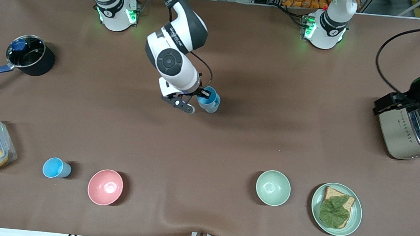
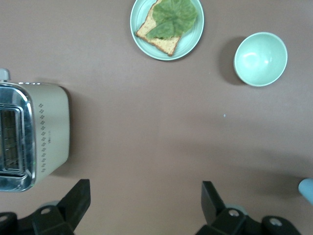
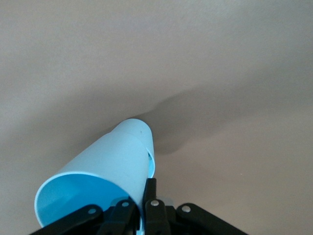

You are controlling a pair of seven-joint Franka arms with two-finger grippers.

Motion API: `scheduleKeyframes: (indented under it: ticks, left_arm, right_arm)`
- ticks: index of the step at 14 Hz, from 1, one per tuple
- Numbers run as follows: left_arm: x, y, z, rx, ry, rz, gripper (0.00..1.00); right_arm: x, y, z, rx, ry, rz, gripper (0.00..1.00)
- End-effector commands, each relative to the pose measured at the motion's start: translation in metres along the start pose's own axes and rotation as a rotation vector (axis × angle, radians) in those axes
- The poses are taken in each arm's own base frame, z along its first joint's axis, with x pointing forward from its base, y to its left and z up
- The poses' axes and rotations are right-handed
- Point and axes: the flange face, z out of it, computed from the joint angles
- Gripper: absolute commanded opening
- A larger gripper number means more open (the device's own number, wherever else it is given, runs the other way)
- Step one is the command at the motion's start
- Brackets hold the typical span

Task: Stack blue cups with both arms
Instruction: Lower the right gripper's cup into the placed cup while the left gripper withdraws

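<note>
My right claw [image 1: 196,100] pinched one blue cup's [image 1: 208,99] rim, ready for stacking with the second cup [image 1: 55,168]; my left claw [image 2: 144,196] was moving, wide open, above the toaster [image 1: 411,131].

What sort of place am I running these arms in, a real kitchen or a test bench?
Most likely a lab bench staged as a kitchen: a brown-covered table carrying a cream and chrome toaster, a black saucepan with a blue handle and a pale green plate of toast, with aluminium framing along the edge.
</note>
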Motion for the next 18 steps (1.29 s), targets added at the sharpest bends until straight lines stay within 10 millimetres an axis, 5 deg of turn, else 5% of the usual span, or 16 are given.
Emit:
scheduleKeyframes:
  ticks: [1,5,10,11,12,13,14,18]
  left_arm:
    - [-0.006,-0.015,-0.009,0.005,-0.027,0.017,1.0]
    - [-0.007,-0.04,-0.014,0.007,-0.034,0.047,1.0]
    - [-0.01,-0.038,-0.014,0.009,-0.05,0.055,1.0]
    - [-0.011,-0.039,-0.017,0.009,-0.044,0.052,1.0]
    - [-0.013,-0.04,-0.021,0.01,-0.036,0.052,1.0]
    - [-0.013,-0.04,-0.021,0.009,-0.037,0.052,1.0]
    - [-0.013,-0.04,-0.021,0.01,-0.036,0.05,1.0]
    - [-0.015,-0.037,-0.021,0.011,-0.042,0.056,1.0]
  right_arm:
    - [-0.006,-0.007,0.006,0.001,0.009,0.013,0.0]
    - [-0.012,-0.009,0.013,-0.005,0.008,0.016,0.0]
    - [-0.015,-0.011,0.021,-0.008,0.013,0.022,0.0]
    - [-0.014,-0.011,0.02,-0.008,0.013,0.023,0.1]
    - [-0.012,-0.01,0.02,-0.009,0.011,0.031,0.4]
    - [-0.014,-0.011,0.02,-0.009,0.013,0.053,0.81]
    - [-0.015,-0.012,0.021,-0.012,0.019,0.072,1.0]
    - [-0.01,-0.009,0.014,-0.016,0.034,0.07,1.0]
